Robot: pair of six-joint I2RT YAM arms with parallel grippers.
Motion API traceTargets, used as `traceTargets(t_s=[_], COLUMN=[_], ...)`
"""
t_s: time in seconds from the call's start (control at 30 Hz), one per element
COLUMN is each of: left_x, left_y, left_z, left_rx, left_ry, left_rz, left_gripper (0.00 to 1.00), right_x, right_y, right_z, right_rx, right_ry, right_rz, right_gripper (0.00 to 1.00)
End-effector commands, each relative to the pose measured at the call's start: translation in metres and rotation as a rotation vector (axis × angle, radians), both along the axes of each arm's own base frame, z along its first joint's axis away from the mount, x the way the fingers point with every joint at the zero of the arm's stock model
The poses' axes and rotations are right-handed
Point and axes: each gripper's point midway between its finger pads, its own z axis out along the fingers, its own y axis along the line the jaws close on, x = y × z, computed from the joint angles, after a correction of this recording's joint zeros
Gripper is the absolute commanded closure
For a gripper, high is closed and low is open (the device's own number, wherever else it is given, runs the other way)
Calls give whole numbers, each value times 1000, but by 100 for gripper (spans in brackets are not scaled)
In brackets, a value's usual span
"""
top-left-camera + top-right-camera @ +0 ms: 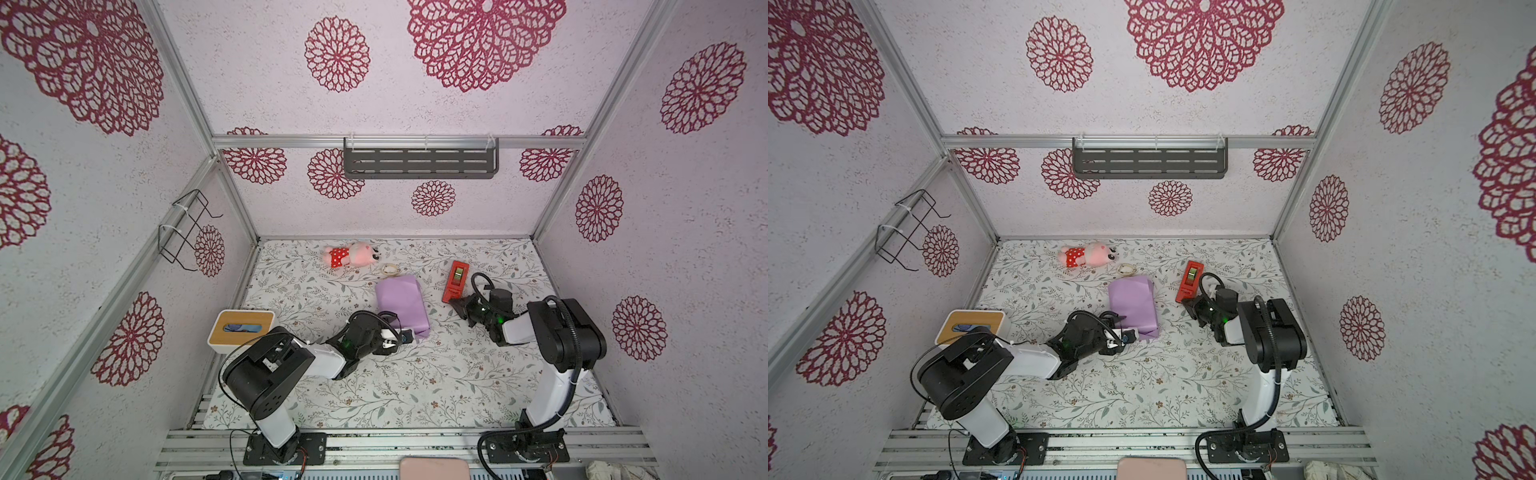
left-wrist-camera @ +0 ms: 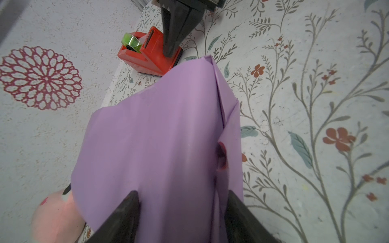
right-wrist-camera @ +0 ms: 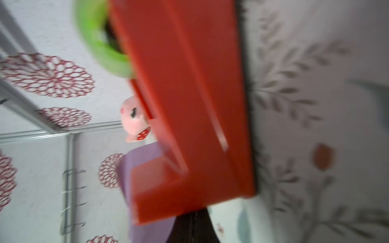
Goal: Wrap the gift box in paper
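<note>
My left gripper (image 2: 182, 192) straddles the paper (image 2: 157, 136) around the hidden gift box's near end. My right gripper (image 1: 457, 305), closed, touches the tape dispenser (image 1: 457, 278) to the right.

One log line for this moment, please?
left gripper: open, straddling lilac paper over hidden gift box | right gripper: shut, tips at red tape dispenser

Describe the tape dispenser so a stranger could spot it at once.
Start at the floral table, go to its far right part, right of the lilac paper. The tape dispenser lies there, at the tip of the right gripper. It is the only bright red block, with a green tape roll in its far end.
</note>
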Motion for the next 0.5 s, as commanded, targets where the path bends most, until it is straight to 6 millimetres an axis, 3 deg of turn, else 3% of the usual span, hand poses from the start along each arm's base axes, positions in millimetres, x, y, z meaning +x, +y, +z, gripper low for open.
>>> traceTargets(t_s=[0.0, 0.13, 0.27, 0.47], left_x=[-12, -12, -12, -11], left_y=[15, 15, 15, 15], left_z=[-32, -33, -34, -35], left_rx=[78, 80, 82, 81], left_ry=[103, 105, 106, 108], left_rz=[8, 9, 8, 10], left_gripper=[35, 35, 35, 35], right_x=[-23, -17, -19, -73], right_y=[-24, -23, -9, 24], right_z=[-49, -32, 12, 77], right_rx=[-156, -188, -197, -293], right_ry=[165, 102, -62, -320], right_rz=[-29, 7, 114, 326], right_gripper=[100, 100, 100, 100])
